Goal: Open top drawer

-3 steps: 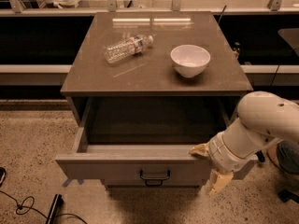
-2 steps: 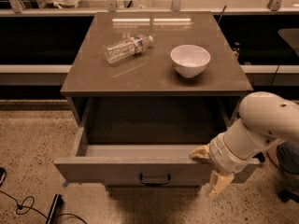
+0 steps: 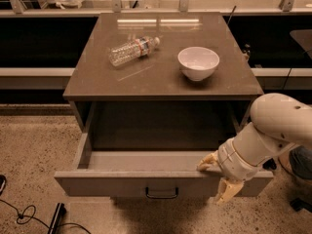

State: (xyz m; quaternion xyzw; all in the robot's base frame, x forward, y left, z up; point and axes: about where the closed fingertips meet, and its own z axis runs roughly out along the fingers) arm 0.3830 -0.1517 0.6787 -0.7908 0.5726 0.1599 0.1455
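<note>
The top drawer [image 3: 122, 185] of the grey-taupe cabinet stands pulled far out toward me, its inside bare. Its small black pull handle [image 3: 162, 195] sits at the middle of the front panel. My gripper [image 3: 217, 178] is at the drawer's front right corner. One cream finger [image 3: 208, 162] rests on the top edge of the front panel, inside the drawer. The other finger [image 3: 228, 191] hangs in front of the panel. The white arm comes in from the right.
On the cabinet top [image 3: 97, 77] a clear plastic bottle [image 3: 131, 50] lies on its side and a white bowl [image 3: 198, 62] stands upright. Shelving runs behind. Speckled floor lies around the cabinet, with a black cable [image 3: 22, 213] at the lower left.
The drawer has come a little further out toward me, with the gripper staying on its front right corner.
</note>
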